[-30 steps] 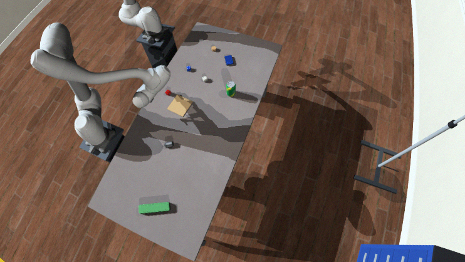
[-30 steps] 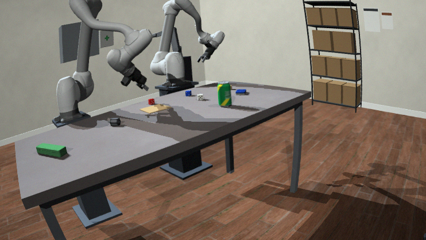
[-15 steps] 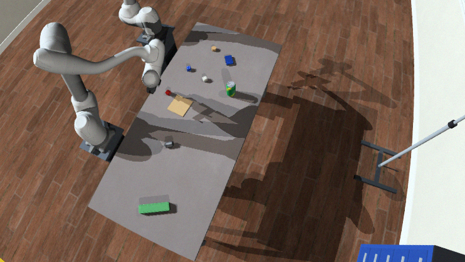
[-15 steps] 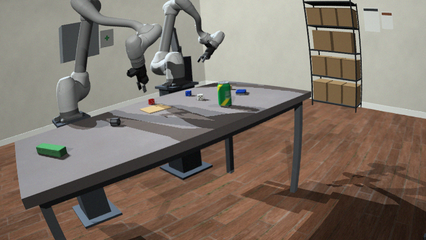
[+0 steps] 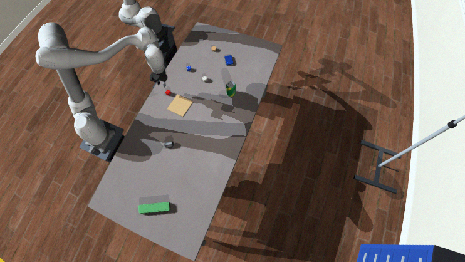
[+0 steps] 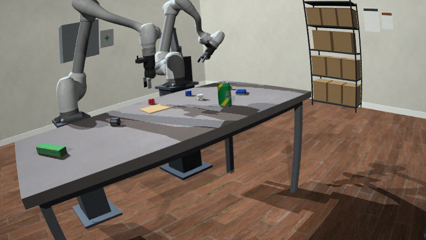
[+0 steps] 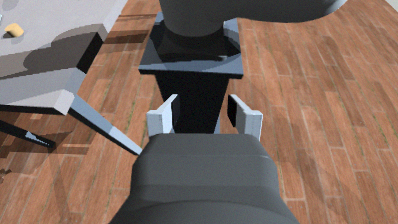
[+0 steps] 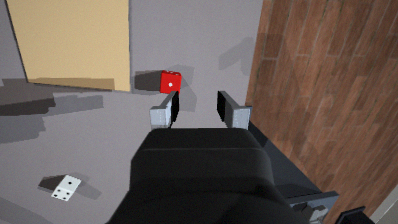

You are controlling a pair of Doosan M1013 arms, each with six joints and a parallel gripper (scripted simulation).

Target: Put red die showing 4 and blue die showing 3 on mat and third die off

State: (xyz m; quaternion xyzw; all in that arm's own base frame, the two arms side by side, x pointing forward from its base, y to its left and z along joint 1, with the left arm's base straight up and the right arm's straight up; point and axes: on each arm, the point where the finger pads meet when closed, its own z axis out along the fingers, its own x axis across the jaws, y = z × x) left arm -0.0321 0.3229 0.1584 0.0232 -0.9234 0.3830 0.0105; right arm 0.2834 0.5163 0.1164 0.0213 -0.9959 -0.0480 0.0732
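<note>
The right arm's black pincer with pale fingers stands open and empty above the worktop, by the long edge nearest the arm bases. Just beside it, near that edge, the red cube die with white pips lies off the thin tan square mat. Further out, the white cube die with black pips is off the mat, as wanted; the blue cube die lies nearer the short edge by the left arm's base, also off it. The left pincer is open, empty, beyond the worktop's edge. I take the step to be turning the red die: its upper face seems to show one pip, so the next move probably calls for lining up, lowering, gripping and rolling it. Its far faces are hidden, the blue die's pips are too small to read, and the top view does not show the left pincer.
</note>
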